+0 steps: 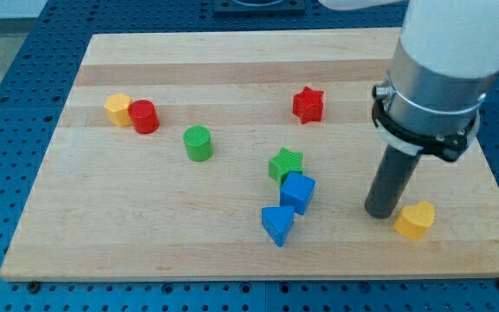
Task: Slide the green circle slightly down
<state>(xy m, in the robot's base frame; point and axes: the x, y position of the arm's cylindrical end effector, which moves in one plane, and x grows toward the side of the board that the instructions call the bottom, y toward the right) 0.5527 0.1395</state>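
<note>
Clearly light and stiff, the green circle (198,143) sits left of centre on the table (232,52); I have no claw, and my tip (380,211) should push its top edge.

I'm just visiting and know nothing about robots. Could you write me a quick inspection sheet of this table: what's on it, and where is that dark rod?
Surface: wooden board, lying flat on a blue perforated table.
Job's thing: green circle, upright, standing alone left of centre.
Clutter: yellow block touching red cylinder at the view's left; red star; green star, blue cube and blue triangle clustered; yellow heart.
Grippers: none; my tip is beside the yellow heart, far right of the green circle.
Cables: nothing seen.
Surroundings: the blue table, a dark base at the top middle and a bit of grey at the top left show.
</note>
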